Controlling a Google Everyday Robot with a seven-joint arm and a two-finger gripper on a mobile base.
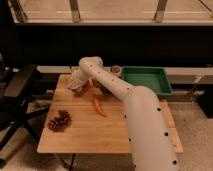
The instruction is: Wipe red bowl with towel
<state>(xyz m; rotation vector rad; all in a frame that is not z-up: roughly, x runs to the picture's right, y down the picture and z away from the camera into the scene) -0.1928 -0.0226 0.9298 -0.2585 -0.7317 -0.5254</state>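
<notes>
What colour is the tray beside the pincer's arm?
Green tray, camera view; pincer at the table's far left.

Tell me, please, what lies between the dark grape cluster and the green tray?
In the camera view, an orange-red chili pepper lies between grape cluster and green tray; the claw sits farther back.
</notes>
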